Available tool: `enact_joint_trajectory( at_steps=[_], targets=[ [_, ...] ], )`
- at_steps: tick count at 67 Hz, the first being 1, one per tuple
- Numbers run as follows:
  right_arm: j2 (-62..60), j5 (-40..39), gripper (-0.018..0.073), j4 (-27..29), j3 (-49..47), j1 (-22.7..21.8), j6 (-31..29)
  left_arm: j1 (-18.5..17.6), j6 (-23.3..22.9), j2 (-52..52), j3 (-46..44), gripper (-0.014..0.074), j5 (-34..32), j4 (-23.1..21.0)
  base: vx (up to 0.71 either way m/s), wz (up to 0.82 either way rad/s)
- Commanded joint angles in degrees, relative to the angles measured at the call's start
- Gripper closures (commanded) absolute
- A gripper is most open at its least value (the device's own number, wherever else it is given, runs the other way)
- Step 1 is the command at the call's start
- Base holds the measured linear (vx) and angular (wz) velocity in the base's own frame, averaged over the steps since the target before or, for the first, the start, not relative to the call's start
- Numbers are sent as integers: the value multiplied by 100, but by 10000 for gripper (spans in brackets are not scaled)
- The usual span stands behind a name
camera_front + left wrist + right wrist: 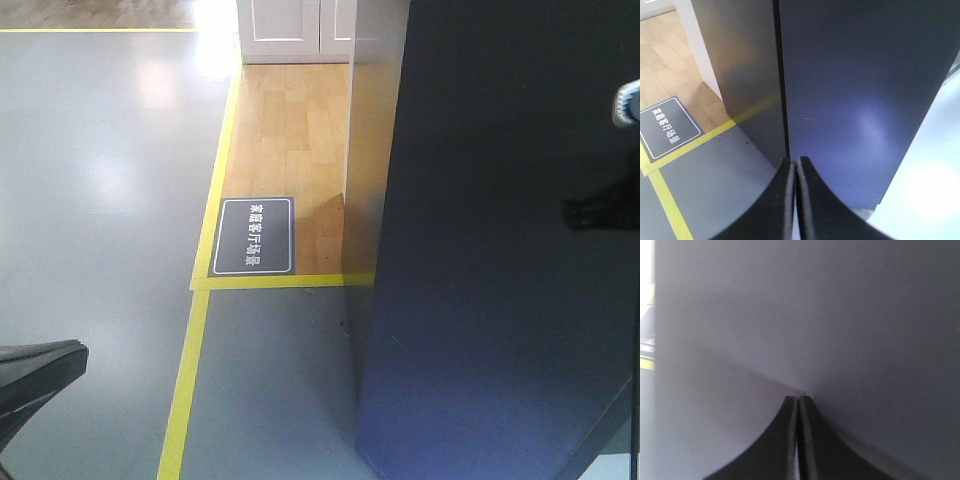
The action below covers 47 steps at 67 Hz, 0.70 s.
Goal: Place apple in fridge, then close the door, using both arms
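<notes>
The fridge shows only from outside. Its dark grey door [500, 250] fills the right of the front view, still standing partly open. In the left wrist view my left gripper [794, 160] is shut and empty, its tips low by the seam between the side panel [740, 65] and the door [860, 90]. My right gripper [798, 398] is shut with nothing in it, its tips right at the flat door face [830, 315]. The apple is out of view. Part of a black arm [40, 372] shows at the front view's lower left.
Grey floor [100, 200] with yellow tape lines [190, 370] lies left of the fridge. A dark floor sign with white characters [253, 236] sits on a wood-floor patch [290, 130]. A white cabinet [290, 30] stands behind it.
</notes>
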Motion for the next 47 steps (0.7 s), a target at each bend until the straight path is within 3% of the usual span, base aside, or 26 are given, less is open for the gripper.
enact_joint_trajectory(
  at_steps=[1, 13, 31, 40, 47],
  targets=[
    [252, 17, 562, -601, -477, -58, -39, -20, -70, -18, -141, 603, -357, 96, 0, 0],
    [660, -465, 562, -365, -942, -836, -46, -20, -70, -18, -141, 603, -356, 96, 0, 0],
    [1070, -2458, 562, 794, -1059, -2245, -113, -20, -70, -18, -141, 603, -356, 96, 0, 0],
    [1412, -3067, 562, 867, -1091, -2748, -107, -20, -70, -18, -141, 603, -356, 96, 0, 0],
    [1783, -3229, 562, 874, -1331, -2895, -46, -20, -70, -18, -141, 603, -356, 96, 0, 0]
  ],
)
